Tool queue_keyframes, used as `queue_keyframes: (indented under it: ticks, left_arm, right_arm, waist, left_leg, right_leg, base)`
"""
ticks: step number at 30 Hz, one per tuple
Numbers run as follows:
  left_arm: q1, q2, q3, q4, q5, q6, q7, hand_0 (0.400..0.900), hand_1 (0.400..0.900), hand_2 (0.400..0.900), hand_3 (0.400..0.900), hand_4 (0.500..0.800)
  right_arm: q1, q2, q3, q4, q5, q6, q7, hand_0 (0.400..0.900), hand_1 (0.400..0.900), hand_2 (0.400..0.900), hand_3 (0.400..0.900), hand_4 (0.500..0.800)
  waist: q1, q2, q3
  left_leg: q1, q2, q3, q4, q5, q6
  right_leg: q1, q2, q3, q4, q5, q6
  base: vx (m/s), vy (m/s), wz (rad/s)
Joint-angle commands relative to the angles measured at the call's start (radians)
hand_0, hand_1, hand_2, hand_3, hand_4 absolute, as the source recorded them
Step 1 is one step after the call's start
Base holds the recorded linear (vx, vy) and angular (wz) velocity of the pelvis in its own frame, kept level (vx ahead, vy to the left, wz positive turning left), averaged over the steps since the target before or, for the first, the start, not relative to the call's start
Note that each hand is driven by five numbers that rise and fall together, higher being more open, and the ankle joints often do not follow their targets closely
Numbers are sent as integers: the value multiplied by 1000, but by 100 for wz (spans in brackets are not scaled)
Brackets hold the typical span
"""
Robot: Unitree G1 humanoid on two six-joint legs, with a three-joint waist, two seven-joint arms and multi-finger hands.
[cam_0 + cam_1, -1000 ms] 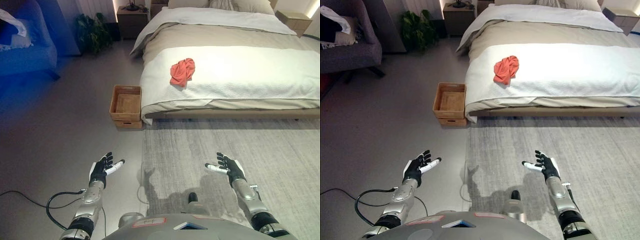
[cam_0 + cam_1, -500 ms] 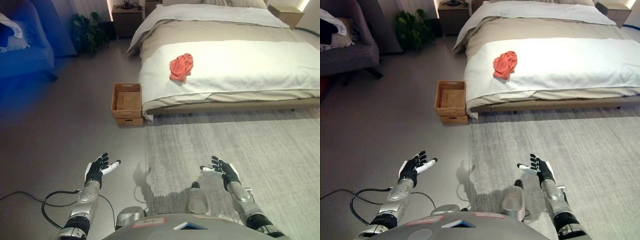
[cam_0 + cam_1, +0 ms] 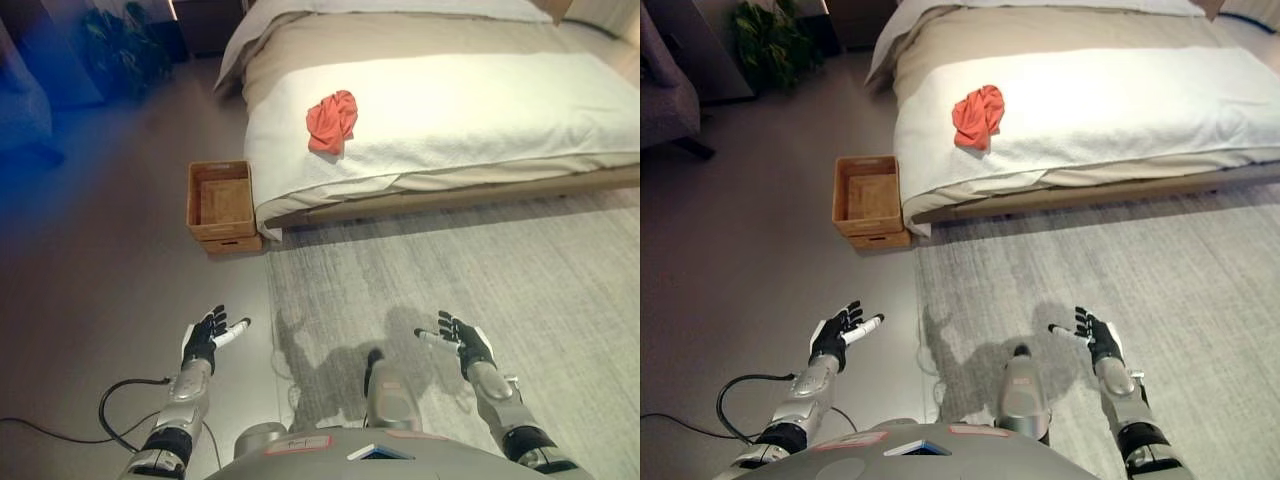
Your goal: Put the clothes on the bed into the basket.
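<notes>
While red cloth [image 3: 331, 121] on bed [image 3: 480, 110], basket [image 3: 221, 203] beside, both hands [image 3: 205, 338] [image 3: 464, 344] spread, empty.

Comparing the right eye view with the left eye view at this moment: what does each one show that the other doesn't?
Only the right eye view shows the potted plant clearly, with part of a dark armchair at the far left. The left eye view shows nothing extra; that corner is dim there. Both show the red garment crumpled on the bed, the wooden basket on the floor beside it, the grey rug, and the left hand and right hand, open and empty.
</notes>
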Motion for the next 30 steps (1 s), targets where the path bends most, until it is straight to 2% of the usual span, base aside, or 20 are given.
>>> queue_keyframes:
  ticks: [1,4,6,8,10,11,13,14,17,18,19,21,22,23,24,25,26,28,30]
  left_arm:
    - [-117,55,-26,-71,-77,-86,27,900,900,900,900,800]
    - [-165,53,-40,-50,-86,-95,46,900,900,900,900,800]
    - [-202,48,-47,-28,-109,-99,57,900,900,900,900,800]
    - [-220,46,-59,-25,-111,-100,57,900,900,900,900,800]
    - [-224,47,-66,-39,-108,-97,57,900,900,900,900,800]
    - [-229,48,-71,-41,-110,-95,55,900,900,900,900,800]
    - [-248,51,-82,-35,-118,-92,53,900,900,900,900,800]
    - [-261,47,-91,-23,-124,-89,50,900,900,900,900,800]
    - [-276,40,-103,-9,-119,-85,52,900,900,900,900,800]
    - [-284,42,-108,-5,-117,-85,60,900,900,900,900,800]
    - [-283,43,-108,-1,-119,-86,63,900,900,900,900,800]
    - [-283,44,-106,6,-122,-89,69,900,900,900,900,800]
    - [-272,45,-94,13,-133,-93,68,900,900,900,900,800]
    - [-264,44,-89,17,-132,-97,66,900,900,900,900,800]
    - [-254,44,-84,13,-134,-100,66,900,900,900,900,800]
    - [-254,44,-84,13,-134,-100,66,900,900,900,900,800]
    - [-238,41,-68,23,-141,-105,62,900,900,900,900,800]
    - [-233,39,-61,29,-144,-107,61,900,900,900,900,800]
    - [-219,34,-54,30,-147,-114,60,900,900,900,900,800]
  right_arm:
    - [-102,-61,-6,-57,42,-84,-50,900,900,900,900,800]
    - [-122,-72,-3,-58,77,-106,-61,900,900,900,900,800]
    - [-148,-76,15,-30,83,-109,-70,900,900,900,900,800]
    - [-159,-82,22,-19,88,-114,-75,900,900,900,900,800]
    - [-158,-89,24,-17,97,-117,-78,900,900,900,900,800]
    - [-159,-89,24,-14,103,-119,-81,900,900,900,900,800]
    - [-157,-87,24,-8,114,-124,-93,900,900,900,900,800]
    - [-159,-81,24,0,120,-124,-97,900,900,900,900,800]
    - [-165,-75,23,11,129,-126,-104,900,900,900,900,800]
    - [-173,-77,25,16,130,-127,-111,900,900,900,900,800]
    - [-177,-74,27,13,129,-129,-113,900,900,900,900,800]
    - [-181,-76,31,13,125,-130,-117,900,900,900,900,800]
    - [-184,-75,33,7,120,-132,-119,900,900,900,900,800]
    - [-184,-74,35,11,116,-135,-120,900,900,900,900,800]
    - [-185,-73,37,5,112,-138,-122,900,900,900,900,800]
    - [-185,-73,37,5,112,-138,-122,900,900,900,900,800]
    - [-190,-72,44,10,103,-142,-125,900,900,900,900,800]
    - [-192,-70,47,15,103,-143,-121,900,900,900,900,800]
    - [-189,-60,52,14,105,-144,-114,900,900,900,900,800]
  waist:
    - [-8,9,-20]
    - [-24,32,-22]
    - [-21,40,-20]
    - [-15,40,-20]
    - [5,33,-11]
    - [8,19,-3]
    - [13,5,10]
    - [22,2,20]
    - [39,-14,33]
    - [64,-43,50]
    - [76,-49,60]
    - [94,-50,71]
    - [124,-31,75]
    - [140,-16,84]
    - [151,-7,86]
    - [152,-7,87]
    - [171,6,86]
    - [177,10,89]
    - [179,30,83]
  left_leg:
    - [132,71,90,14,38,-80]
    - [89,121,79,51,111,-103]
    - [48,143,72,114,190,-117]
    - [2,150,67,210,274,-120]
    - [-81,132,47,393,361,-118]
    - [-118,116,46,447,385,-110]
    - [-169,139,80,497,424,-92]
    - [-197,139,94,496,414,-86]
    - [-278,128,113,481,378,-73]
    - [-391,110,124,450,327,-59]
    - [-425,113,118,440,314,-61]
    - [-469,120,101,378,323,-70]
    - [-506,135,44,194,378,-96]
    - [-487,155,20,82,435,-109]
    - [-485,172,5,5,460,-115]
    - [-481,172,6,3,461,-115]
    - [-509,183,-2,-103,480,-123]
    - [-523,184,5,-116,481,-130]
    - [-538,181,92,-116,483,-131]
  right_leg:
    - [-104,22,17,-76,191,-6]
    - [-150,57,4,-30,125,-35]
    - [-146,90,-1,-16,97,-61]
    - [-113,126,-4,-30,66,-93]
    - [-50,163,7,-50,31,-133]
    - [-22,165,11,-61,19,-148]
    - [28,178,16,-69,-10,-176]
    - [59,184,20,-78,-22,-182]
    - [106,182,22,-102,-35,-183]
    - [149,170,39,-115,-46,-178]
    - [169,172,47,-116,-54,-175]
    - [189,176,57,-117,-59,-168]
    - [216,200,76,-124,-69,-154]
    - [243,217,91,-125,-84,-151]
    - [261,226,105,-127,-97,-149]
    - [263,226,106,-127,-97,-149]
    - [289,236,134,-123,-130,-150]
    - [302,242,150,-119,-145,-151]
    - [347,244,167,-107,-192,-152]
  base:
    - [132,-108,48]
    - [147,-157,23]
    - [182,-203,-2]
    - [212,-236,-15]
    - [215,-275,-3]
    - [166,-250,12]
    - [158,-213,18]
    - [170,-151,9]
    - [135,-69,-3]
    - [161,-20,-24]
    - [241,7,-45]
    - [200,89,-51]
    - [292,167,-71]
    - [386,215,-88]
    - [205,104,-43]
    - [270,127,-57]
    - [249,119,-57]
    - [235,126,-47]
    - [243,199,-32]
